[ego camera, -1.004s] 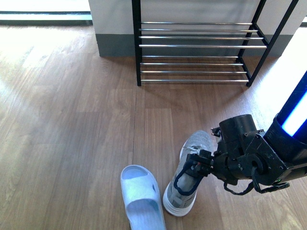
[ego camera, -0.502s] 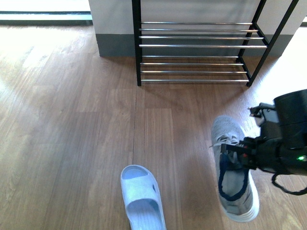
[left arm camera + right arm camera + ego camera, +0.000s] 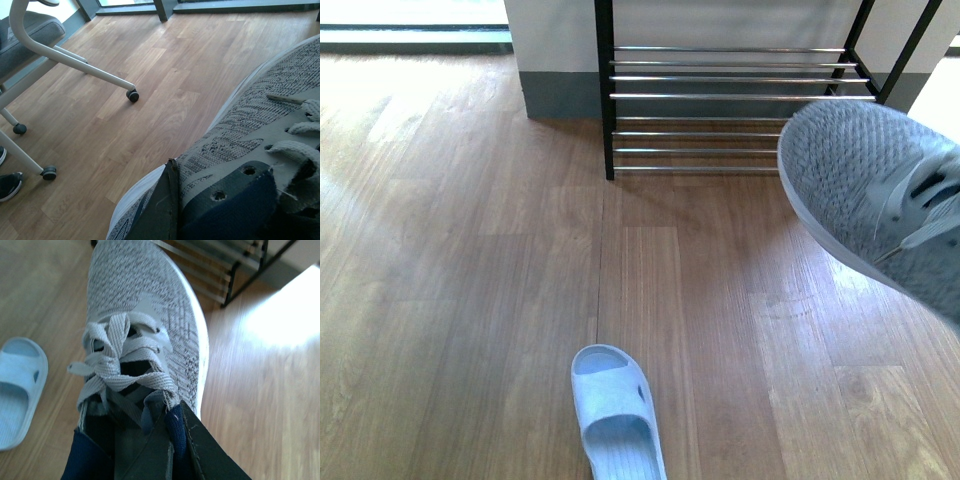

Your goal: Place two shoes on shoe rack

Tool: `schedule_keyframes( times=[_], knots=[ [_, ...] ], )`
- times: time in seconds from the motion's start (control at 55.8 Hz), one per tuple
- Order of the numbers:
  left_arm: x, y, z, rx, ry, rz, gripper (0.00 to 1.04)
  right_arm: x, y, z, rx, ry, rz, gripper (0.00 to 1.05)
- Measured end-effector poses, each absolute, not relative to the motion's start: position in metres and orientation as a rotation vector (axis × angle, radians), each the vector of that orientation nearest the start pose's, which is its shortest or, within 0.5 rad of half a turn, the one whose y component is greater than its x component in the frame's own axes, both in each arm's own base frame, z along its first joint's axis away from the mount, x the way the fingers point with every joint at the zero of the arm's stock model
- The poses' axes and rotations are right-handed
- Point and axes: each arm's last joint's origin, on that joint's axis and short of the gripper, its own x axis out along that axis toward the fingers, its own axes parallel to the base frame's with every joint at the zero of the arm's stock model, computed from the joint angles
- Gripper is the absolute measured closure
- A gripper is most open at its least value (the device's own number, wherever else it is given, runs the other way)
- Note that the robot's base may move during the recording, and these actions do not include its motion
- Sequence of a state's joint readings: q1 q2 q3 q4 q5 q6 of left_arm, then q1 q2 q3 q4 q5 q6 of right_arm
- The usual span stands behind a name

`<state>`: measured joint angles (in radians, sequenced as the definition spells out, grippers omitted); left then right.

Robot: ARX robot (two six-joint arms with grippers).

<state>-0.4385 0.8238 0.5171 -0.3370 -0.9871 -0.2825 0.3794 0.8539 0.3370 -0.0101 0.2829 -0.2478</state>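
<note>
One grey knit shoe (image 3: 880, 195) with a white sole hangs off the floor at the right of the front view, close to the camera, toe toward the shoe rack (image 3: 740, 97). My right gripper (image 3: 172, 445) is shut on that shoe (image 3: 145, 315), pinching its navy collar by the laces. In the left wrist view my left gripper (image 3: 200, 210) is shut on the collar of the other grey shoe (image 3: 250, 135), held above wooden floor. Neither arm shows in the front view. The black rack with silver rods stands against the back wall, nothing on it.
A pale blue slipper (image 3: 615, 415) lies on the floor at the bottom centre, also in the right wrist view as the slipper (image 3: 17, 390). An office chair's white legs and casters (image 3: 132, 95) and a dark shoe (image 3: 7, 185) sit near the left arm.
The right arm took the grey shoe off the floor beside the slipper, carried it right and then up toward the rack. The arm itself has left the front view.
</note>
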Motion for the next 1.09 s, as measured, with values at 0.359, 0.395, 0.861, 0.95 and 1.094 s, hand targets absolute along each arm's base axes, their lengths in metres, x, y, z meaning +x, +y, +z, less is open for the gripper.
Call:
schedule_keyframes(
  times=[0.359,0.395,0.861,0.95,1.094],
  knots=[
    [0.1545,-0.0457,0.2302,0.156,0.411,0.589,1.04,0.1573,0.0561,0.1901,-0.449,0.448,0.168,1.04],
    [0.1545,-0.0458,0.2302,0.156,0.411,0.589,1.04,0.1573,0.056,0.1901,-0.45,0.448,0.165,1.04],
    [0.1544,-0.0457,0.2302,0.156,0.41,0.59,1.04,0.1573,0.0566,0.1899,-0.451,0.448,0.176,1.04],
    [0.1544,-0.0457,0.2302,0.156,0.41,0.59,1.04,0.1573,0.0564,0.1899,-0.452,0.449,0.173,1.04],
    [0.1543,-0.0457,0.2304,0.155,0.41,0.59,1.04,0.1574,0.0562,0.1899,-0.453,0.449,0.167,1.04]
  ],
)
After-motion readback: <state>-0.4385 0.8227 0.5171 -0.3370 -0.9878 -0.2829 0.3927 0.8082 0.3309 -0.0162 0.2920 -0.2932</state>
